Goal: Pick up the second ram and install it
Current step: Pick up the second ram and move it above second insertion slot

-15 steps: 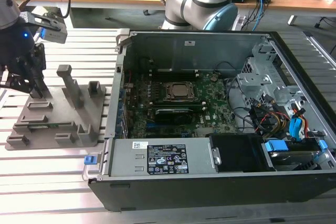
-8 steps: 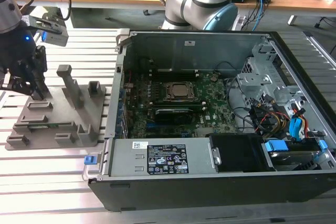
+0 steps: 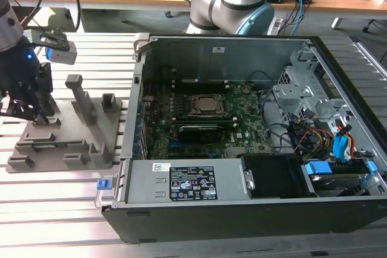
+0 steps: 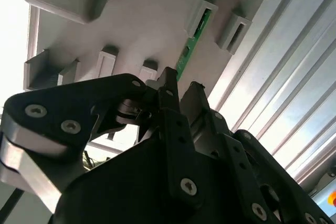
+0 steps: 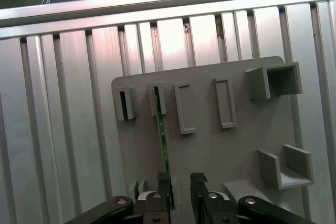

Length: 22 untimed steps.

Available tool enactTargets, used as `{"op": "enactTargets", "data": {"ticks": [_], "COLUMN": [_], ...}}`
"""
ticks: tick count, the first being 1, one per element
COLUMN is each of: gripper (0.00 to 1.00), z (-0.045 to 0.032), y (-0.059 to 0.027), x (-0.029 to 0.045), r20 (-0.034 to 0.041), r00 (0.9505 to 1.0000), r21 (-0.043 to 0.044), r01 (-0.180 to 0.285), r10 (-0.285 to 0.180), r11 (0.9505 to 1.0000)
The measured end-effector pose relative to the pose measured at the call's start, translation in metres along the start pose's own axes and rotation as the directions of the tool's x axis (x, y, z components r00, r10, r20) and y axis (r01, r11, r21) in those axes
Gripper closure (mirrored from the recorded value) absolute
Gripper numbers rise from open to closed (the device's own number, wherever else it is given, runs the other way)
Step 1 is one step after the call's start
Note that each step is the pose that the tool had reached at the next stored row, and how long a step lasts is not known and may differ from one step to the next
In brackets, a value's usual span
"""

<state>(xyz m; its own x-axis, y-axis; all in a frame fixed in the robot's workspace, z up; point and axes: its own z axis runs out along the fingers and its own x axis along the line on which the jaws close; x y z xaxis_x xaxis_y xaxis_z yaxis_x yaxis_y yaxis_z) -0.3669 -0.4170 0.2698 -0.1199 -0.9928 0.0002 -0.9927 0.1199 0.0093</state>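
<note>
Ribbed aluminium table under everything, and your open black computer case lies on its side so the green motherboard faces up, ready for installing. At the exterior view's left sits the grey plastic holder tray, its slots keeping parts on edge for an easy grab. Your black two-finger gripper hangs over it, jaws a little apart, gripping nothing. The second ram, a long thin green circuit-board stick, stands edge-up in its slot, one end just beside a fingertip.
</note>
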Motion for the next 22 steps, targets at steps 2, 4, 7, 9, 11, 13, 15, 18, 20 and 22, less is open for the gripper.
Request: {"op": "enactTargets", "data": {"ticks": [2,4,7,9,11,13,15,18,20,22], "gripper": [0.70,0.70,0.70,0.70,0.70,0.70,0.70,0.70,0.70,0.70], "z": [0.0087,0.0158,0.0331,0.0393,0.0459,0.0515,0.0559,0.0672,0.0699,0.0701], "y": [0.0000,-0.0001,-0.0001,-0.0001,-0.0001,0.0007,0.0027,0.0082,0.0083,0.0083], "x": [0.0035,0.0087,0.0130,0.0131,0.0131,0.0131,0.0134,0.0141,0.0141,0.0141], "r20": [-0.0002,-0.0002,-0.0002,-0.0002,-0.0002,-0.0002,0.0027,0.0161,0.0171,0.0172], "r00": [1.0000,1.0000,1.0000,1.0000,1.0000,1.0000,0.9999,0.9996,0.9996,0.9996], "r21": [-0.0003,-0.0002,-0.0002,-0.0002,-0.0002,-0.0002,-0.0005,-0.0019,-0.0022,-0.0022], "r01": [0.001,0.002,0.006,0.008,0.009,0.010,0.012,0.023,0.024,0.024], "r10": [-0.001,-0.002,-0.006,-0.008,-0.009,-0.010,-0.012,-0.023,-0.023,-0.024], "r11": [1.0000,1.0000,1.0000,1.0000,1.0000,1.0000,0.9999,0.9997,0.9997,0.9997]}}
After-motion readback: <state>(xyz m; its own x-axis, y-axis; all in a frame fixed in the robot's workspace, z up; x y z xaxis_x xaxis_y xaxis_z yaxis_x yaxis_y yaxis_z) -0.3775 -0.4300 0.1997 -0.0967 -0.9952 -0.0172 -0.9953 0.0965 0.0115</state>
